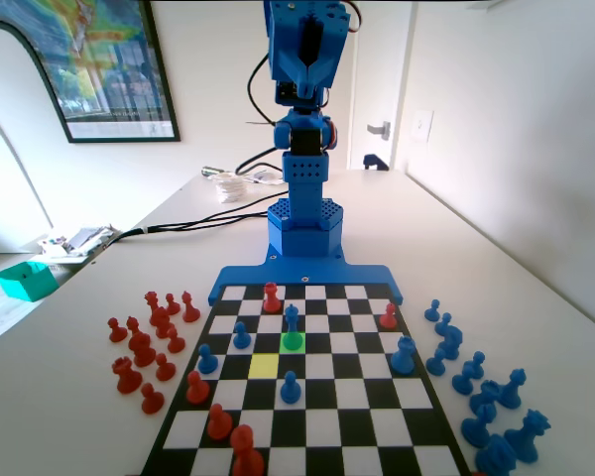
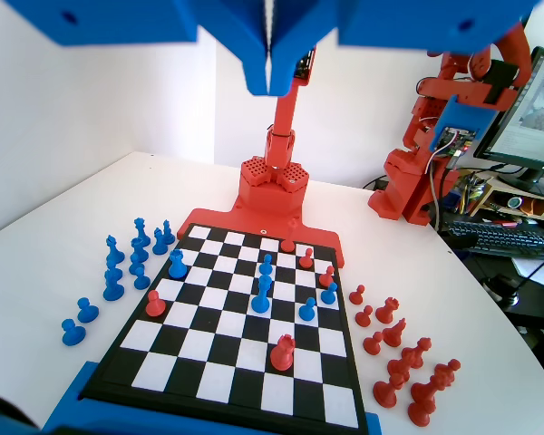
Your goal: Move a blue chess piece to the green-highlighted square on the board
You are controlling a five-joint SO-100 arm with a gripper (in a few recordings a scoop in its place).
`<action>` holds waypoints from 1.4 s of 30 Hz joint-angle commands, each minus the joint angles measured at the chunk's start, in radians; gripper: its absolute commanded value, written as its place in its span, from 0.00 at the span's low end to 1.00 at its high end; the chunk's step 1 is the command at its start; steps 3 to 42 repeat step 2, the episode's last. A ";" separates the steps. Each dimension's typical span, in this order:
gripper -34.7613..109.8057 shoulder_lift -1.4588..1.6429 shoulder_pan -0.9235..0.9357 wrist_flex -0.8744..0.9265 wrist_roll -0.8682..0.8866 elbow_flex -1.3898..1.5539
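Note:
The slim blue chess piece (image 1: 293, 324) stands upright on the green-highlighted square (image 1: 293, 342), in the middle columns of the board (image 1: 362, 397). In the wrist view the same piece (image 2: 261, 294) stands near the centre of the board (image 2: 208, 353). My gripper (image 1: 305, 84) is raised high above the arm's base, far from the piece. In the wrist view the gripper (image 2: 270, 68) hangs from the top edge, its jaws pressed together with nothing between them.
A yellow square (image 1: 263, 365) lies diagonally beside the green one. Other blue pawns (image 1: 291, 387) and red pieces (image 1: 271, 297) stand on the board. Captured red pieces (image 1: 144, 347) are grouped left of the board, blue ones (image 1: 476, 387) right, in the fixed view.

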 commanded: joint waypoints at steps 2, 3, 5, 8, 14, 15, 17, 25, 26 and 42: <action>0.27 0.003 0.005 -0.011 -0.008 0.006; 0.27 0.003 0.005 -0.011 -0.008 0.006; 0.27 0.003 0.005 -0.011 -0.008 0.006; 0.27 0.003 0.005 -0.011 -0.008 0.006; 0.27 0.003 0.005 -0.011 -0.008 0.006; 0.27 0.003 0.005 -0.011 -0.008 0.006; 0.27 0.003 0.005 -0.011 -0.008 0.006; 0.27 0.003 0.005 -0.011 -0.008 0.006; 0.27 0.003 0.005 -0.011 -0.008 0.006; 0.27 0.003 0.005 -0.011 -0.008 0.006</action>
